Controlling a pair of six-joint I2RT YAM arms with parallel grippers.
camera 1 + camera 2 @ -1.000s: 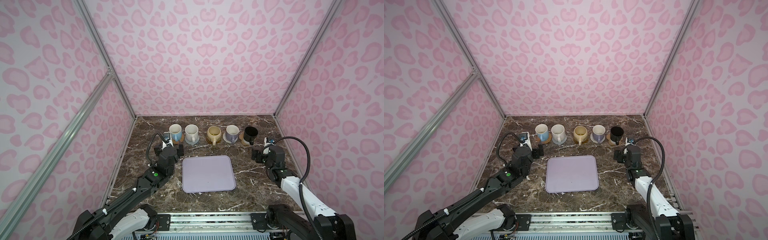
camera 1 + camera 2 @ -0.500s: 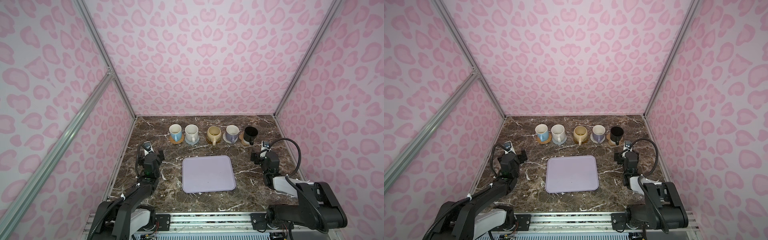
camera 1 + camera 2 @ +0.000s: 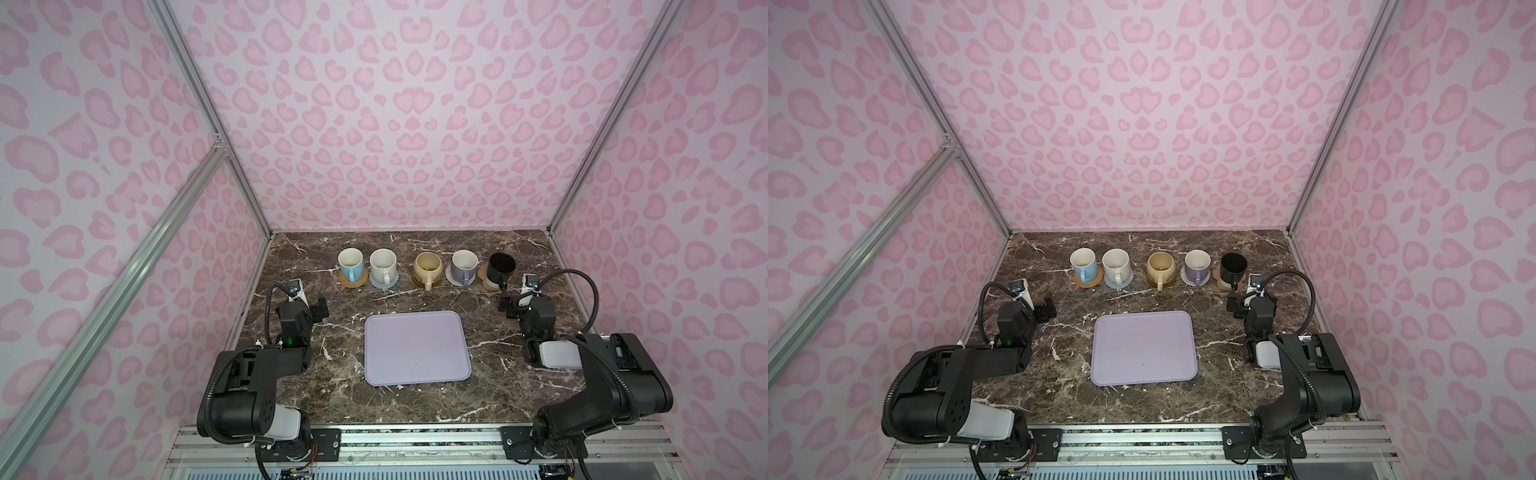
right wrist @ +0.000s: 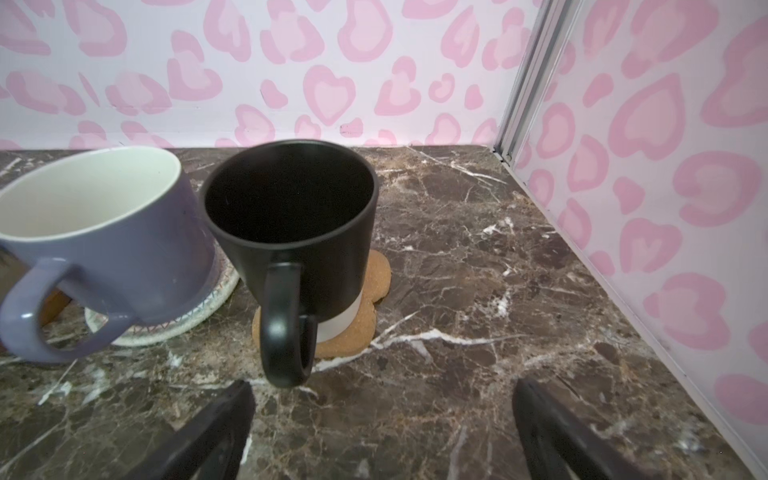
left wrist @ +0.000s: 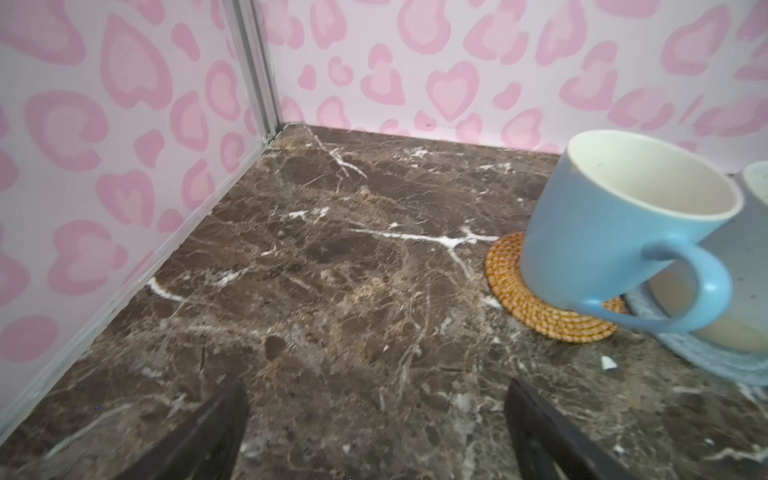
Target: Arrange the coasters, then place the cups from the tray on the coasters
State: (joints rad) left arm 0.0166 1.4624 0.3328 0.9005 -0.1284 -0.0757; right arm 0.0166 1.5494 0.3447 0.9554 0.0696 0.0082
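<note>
Five cups stand in a row at the back, each on a coaster: light blue cup [image 3: 350, 264] on the orange coaster [image 5: 540, 307], speckled white cup [image 3: 383, 266], yellow cup [image 3: 428, 268], lavender cup [image 4: 104, 245] on the white coaster [image 4: 183, 324], and black cup [image 4: 291, 224] on the paw coaster [image 4: 357, 332]. The lavender tray [image 3: 417, 349] lies bare in the middle. My left gripper [image 3: 320, 309] [image 5: 376, 415] is open over bare marble, left of the blue cup. Just in front of the black cup's handle, my right gripper [image 3: 508, 305] [image 4: 382, 415] is open and holds nothing.
Pink patterned walls [image 3: 374, 124] close in the marble table [image 3: 345, 399] on three sides, with metal corner posts at the back. Both arms are folded low beside the tray, near the side walls.
The left gripper has moved left, away from the blue cup, and both arms have folded low. The cups, coasters and tray have not moved.
</note>
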